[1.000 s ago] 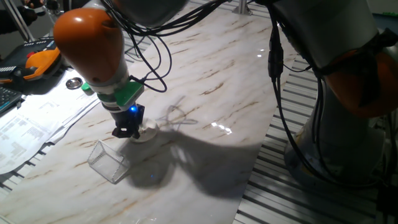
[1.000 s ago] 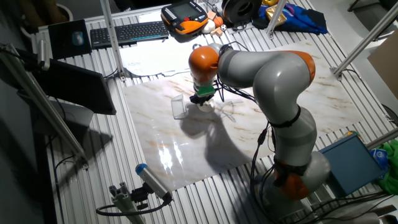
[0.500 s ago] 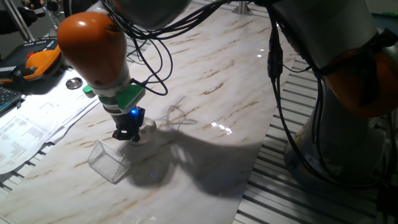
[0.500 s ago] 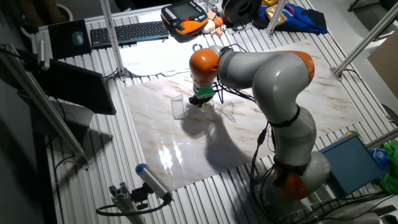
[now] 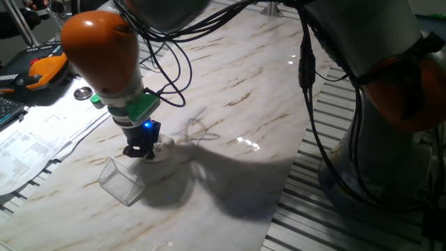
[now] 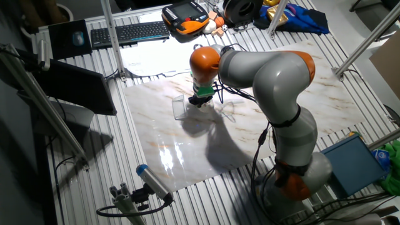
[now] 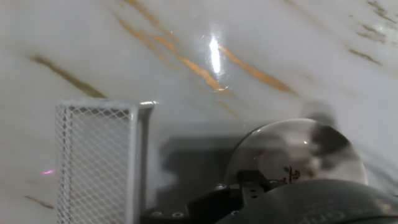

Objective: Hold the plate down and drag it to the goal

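In the hand view the gripper (image 7: 292,202) presses down on the plate (image 7: 292,152), its fingers together. Just beside it (not touching) stands the goal (image 7: 99,155) on the marble table (image 5: 244,77).

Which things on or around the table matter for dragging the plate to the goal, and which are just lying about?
Part of the job:
- plate, under the gripper
- goal, the see-through box beside it, apart from the plate

Just lying about:
- keyboard
- orange handheld pendant
- small metal dish
- papers
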`<state>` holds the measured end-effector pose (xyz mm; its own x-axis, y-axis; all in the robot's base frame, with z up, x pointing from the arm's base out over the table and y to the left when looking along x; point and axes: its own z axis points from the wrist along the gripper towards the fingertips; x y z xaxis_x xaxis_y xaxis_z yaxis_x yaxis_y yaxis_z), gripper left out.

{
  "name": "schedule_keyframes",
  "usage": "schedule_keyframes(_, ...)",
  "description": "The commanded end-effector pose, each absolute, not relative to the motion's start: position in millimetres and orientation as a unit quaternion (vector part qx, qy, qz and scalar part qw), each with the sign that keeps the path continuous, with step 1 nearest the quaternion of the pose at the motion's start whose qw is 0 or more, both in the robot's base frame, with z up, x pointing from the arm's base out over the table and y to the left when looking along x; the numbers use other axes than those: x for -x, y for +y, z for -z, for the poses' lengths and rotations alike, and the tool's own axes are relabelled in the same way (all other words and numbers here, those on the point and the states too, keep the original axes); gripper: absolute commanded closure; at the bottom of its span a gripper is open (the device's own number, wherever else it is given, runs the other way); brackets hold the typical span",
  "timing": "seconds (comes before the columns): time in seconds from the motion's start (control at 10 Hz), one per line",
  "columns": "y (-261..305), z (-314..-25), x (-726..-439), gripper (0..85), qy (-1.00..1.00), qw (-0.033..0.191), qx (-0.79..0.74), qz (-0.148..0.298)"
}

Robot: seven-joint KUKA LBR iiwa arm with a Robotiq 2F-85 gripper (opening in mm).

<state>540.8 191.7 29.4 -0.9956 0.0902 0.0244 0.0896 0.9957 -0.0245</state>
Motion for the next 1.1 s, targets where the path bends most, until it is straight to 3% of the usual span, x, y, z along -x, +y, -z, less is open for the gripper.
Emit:
schedule_keyframes(0.0,193,-30,-541,85.0,-0.999,0.015,0.047,-0.007)
schedule_keyframes(1.0,221,-29,-540,85.0,-0.996,0.025,0.081,0.011)
